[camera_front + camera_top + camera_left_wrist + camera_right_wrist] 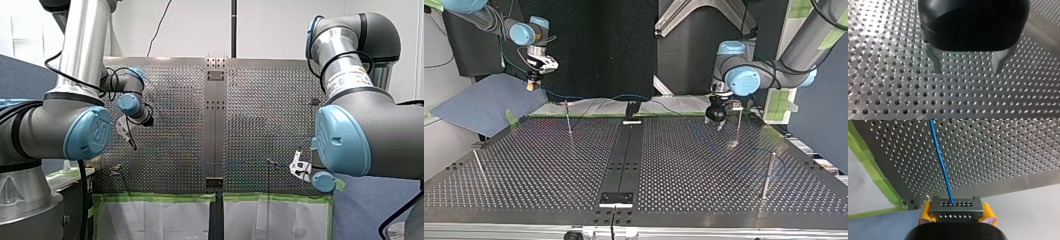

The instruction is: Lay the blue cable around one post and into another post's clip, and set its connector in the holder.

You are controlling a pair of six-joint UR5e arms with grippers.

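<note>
Off the table's far-left corner in the top view, my right gripper (531, 86) hangs above a blue mat (484, 102). From it the blue cable (589, 97) runs along the far edge toward the centre rail (624, 150). A thin post (568, 121) stands just on the near side of the cable; can't tell if they touch.

The right wrist view adds the grip detail. Yellow pads (925, 212) are clamped on both sides of the connector (956, 207), a dark block with rows of holes. The cable leaves the block's top face and runs ahead over the perforated table (998, 157), with green tape (878, 180) along the table's edge.

Left wrist view: my left gripper (968, 72) is spread wide. Metal fingers (936, 61) hold nothing, only table holes beneath.

Top view places it near the far-right post (738, 125), well apart from the connector but close to the cable. Front view shows the cable only as a faint line.
</note>
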